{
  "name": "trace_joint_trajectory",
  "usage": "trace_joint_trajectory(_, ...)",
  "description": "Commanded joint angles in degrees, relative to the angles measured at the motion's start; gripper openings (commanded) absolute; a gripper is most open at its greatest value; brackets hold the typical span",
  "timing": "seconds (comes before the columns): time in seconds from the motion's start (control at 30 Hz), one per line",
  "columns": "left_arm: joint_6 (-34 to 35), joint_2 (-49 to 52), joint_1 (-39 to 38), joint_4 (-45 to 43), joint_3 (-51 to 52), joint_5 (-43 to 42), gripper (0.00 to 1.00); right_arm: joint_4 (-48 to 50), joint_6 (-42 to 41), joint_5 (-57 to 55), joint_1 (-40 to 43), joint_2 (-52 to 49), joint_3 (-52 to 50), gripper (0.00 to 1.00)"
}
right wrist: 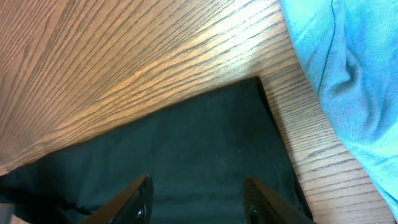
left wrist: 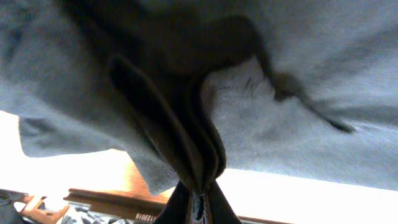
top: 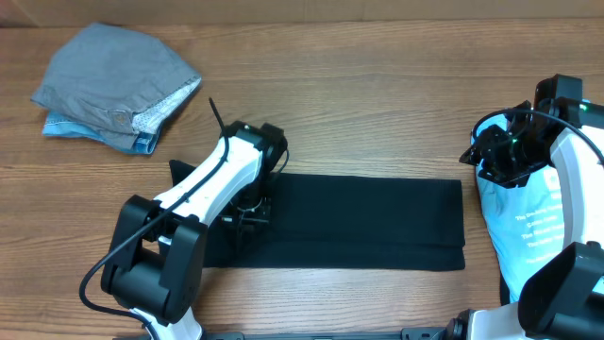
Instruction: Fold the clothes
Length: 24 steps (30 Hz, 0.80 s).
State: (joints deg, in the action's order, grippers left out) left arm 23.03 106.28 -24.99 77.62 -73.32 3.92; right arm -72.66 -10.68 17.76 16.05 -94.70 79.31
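Black cloth: the black T-shirt [top: 368, 222] lies as a long flat band across the middle of the desk [top: 377, 94], closer to the near edge.
Left gripper: the left gripper [top: 247, 212] sits at the band's left end, its fingers closed tight on a raised fold of the fabric.
Right gripper: the right gripper [right wrist: 199, 205] hangs above the band's far right corner, fingers about half open with nothing between them.
Blue cloth: the light blue T-shirt [top: 528, 227] lies at the right edge, just beside the band.
Far left corner: a grey folded pile [top: 118, 90].
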Motion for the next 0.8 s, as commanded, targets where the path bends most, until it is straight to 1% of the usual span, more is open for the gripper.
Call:
trace_joint_trajectory(0.0, 2.84, -1.68, 0.22, 4.09, -4.04, 3.28, 0.04, 0.13, 0.28, 0.33, 0.15, 0.83, 1.25, 0.50)
trace_joint_trajectory(0.23, 11.58, -3.61, 0.28, 12.68, -4.22, 12.44, 0.04, 0.22, 0.28, 0.33, 0.15, 0.83, 1.25, 0.50)
trace_joint_trajectory(0.3, 13.00, -4.13, 0.37, 13.79, -4.22, 12.63, 0.04, 0.22, 0.28, 0.33, 0.15, 0.83, 1.25, 0.50)
trace_joint_trajectory(0.53, 13.42, -4.39, 0.87, 14.10, -3.85, 10.64, 0.06, 0.24, 0.28, 0.31, 0.15, 0.83, 1.22, 0.51)
trace_joint_trajectory(0.6, 13.42, -4.39, 0.87, 14.73, -3.28, 9.46, 0.07, 0.22, 0.28, 0.31, 0.15, 0.83, 1.22, 0.54)
trace_joint_trajectory(0.67, 13.42, -4.39, 0.87, 15.67, -2.71, 9.62, 0.08, 0.24, 0.28, 0.31, 0.15, 0.83, 1.22, 0.55)
trace_joint_trajectory(0.73, 13.46, -4.39, 0.87, 16.09, -2.01, 9.51, 0.12, 0.22, 0.28, 0.33, 0.15, 0.83, 1.22, 0.55)
trace_joint_trajectory(0.77, 13.44, -4.39, 0.87, 16.24, -1.60, 8.96, 0.16, 0.22, 0.28, 0.33, 0.15, 0.83, 1.22, 0.55)
